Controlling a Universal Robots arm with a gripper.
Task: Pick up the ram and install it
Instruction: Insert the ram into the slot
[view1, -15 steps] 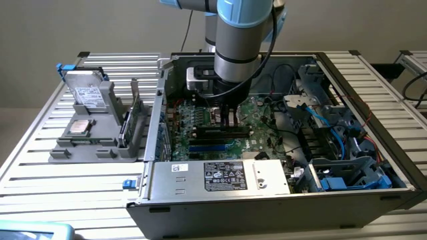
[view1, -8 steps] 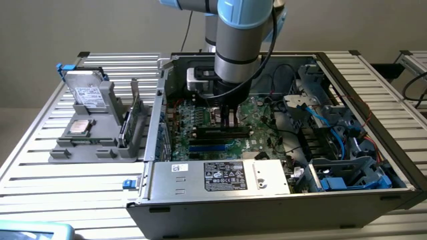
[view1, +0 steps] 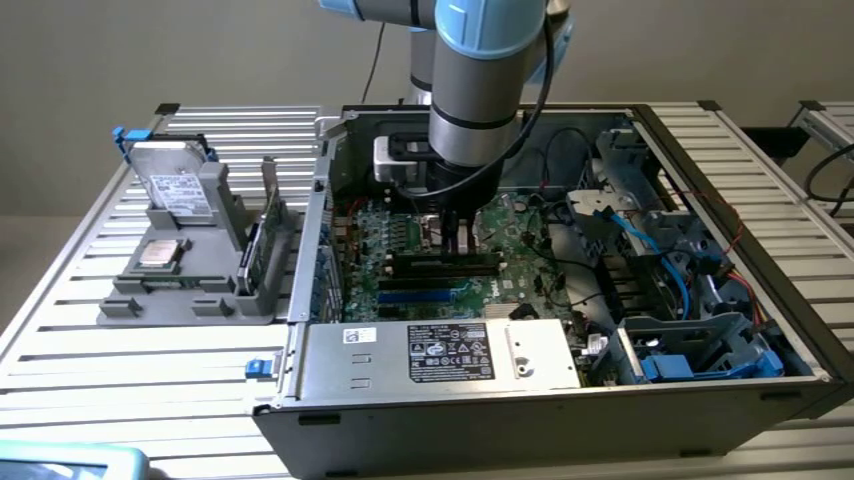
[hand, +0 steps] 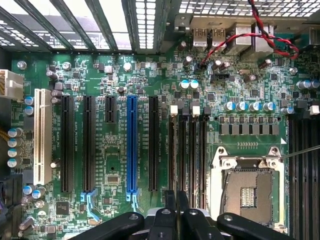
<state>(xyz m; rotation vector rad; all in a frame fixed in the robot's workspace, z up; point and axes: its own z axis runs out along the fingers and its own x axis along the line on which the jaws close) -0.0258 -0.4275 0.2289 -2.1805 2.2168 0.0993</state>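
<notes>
Exterior view: one arm, my claw (view1: 451, 245) down inside one open computer case (view1: 534, 425), over the motherboard (view1: 400, 237).
Wrist view: my two fingers (hand: 170, 207) are pressed close together above four black memory slots (hand: 192, 160), beside one CPU socket (hand: 247, 187) and one blue slot (hand: 131, 145). I cannot tell whether the ram sits between them.

The motherboard (hand: 115, 165) is glossy green laminate and carries a smooth blue plastic slot (hand: 131, 145). Over it, the gripper (hand: 176, 196) is matt black. Around it, the case (view1: 534, 420) is dull grey sheet metal.
</notes>
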